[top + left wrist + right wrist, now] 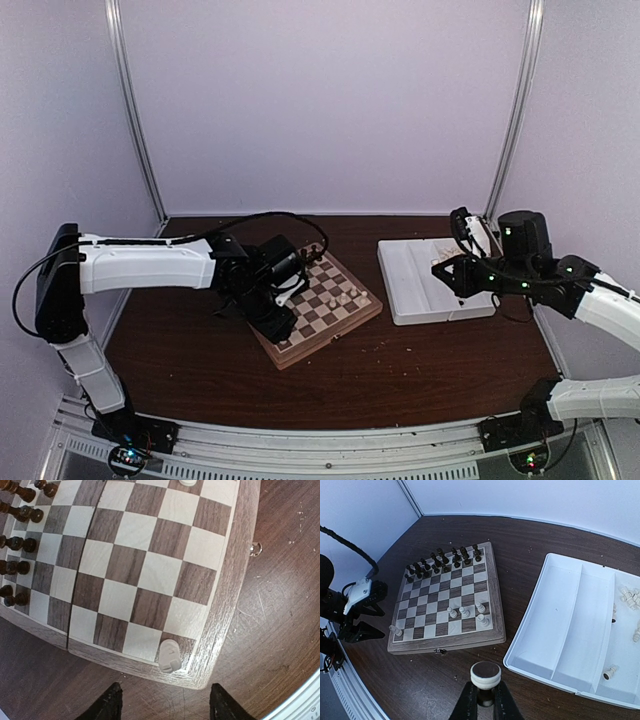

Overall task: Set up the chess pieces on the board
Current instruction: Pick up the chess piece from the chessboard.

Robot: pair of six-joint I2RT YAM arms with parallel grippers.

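No text, label, brand, number or sign is readable anywhere, neither on the square wooden checkered chessboard (340, 335) nor on the white rectangular plastic tray (410, 285).

The board (340, 335) lies turned cornerwise near the middle of the dark worktop (400, 380), with a few cream chess pieces (347, 297) standing on it. The left claw (278, 325) hangs over the board's corner nearest the worktop's front edge. Toward the right edge sits a white tray (410, 290), with the right claw (441, 270) above it.
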